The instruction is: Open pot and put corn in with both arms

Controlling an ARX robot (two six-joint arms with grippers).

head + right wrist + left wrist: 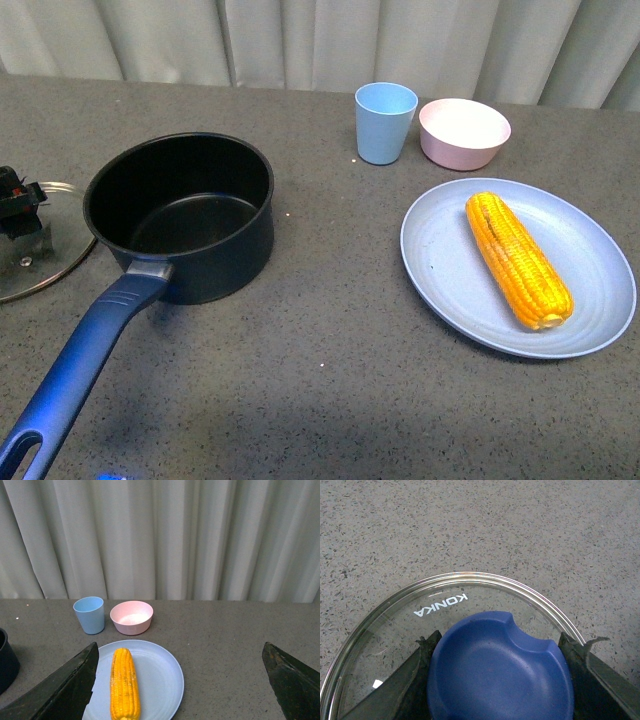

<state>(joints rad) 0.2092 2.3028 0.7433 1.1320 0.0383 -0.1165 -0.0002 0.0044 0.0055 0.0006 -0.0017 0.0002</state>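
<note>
The dark navy pot (185, 215) stands open at the left, its black inside empty, its long blue handle (75, 375) pointing to the front edge. The glass lid (35, 262) lies on the table left of the pot. My left gripper (18, 205) is shut on the lid's blue knob (497, 672), fingers (415, 680) on either side of it. The yellow-orange corn cob (518, 260) lies on a light blue plate (445, 270) at the right; it also shows in the right wrist view (124, 684). My right gripper (182, 680) is open and empty, back from the plate (160, 680).
A light blue cup (385, 122) and a small pink bowl (464, 133) stand at the back, behind the plate. Pale curtains hang behind the grey speckled table (330, 340).
</note>
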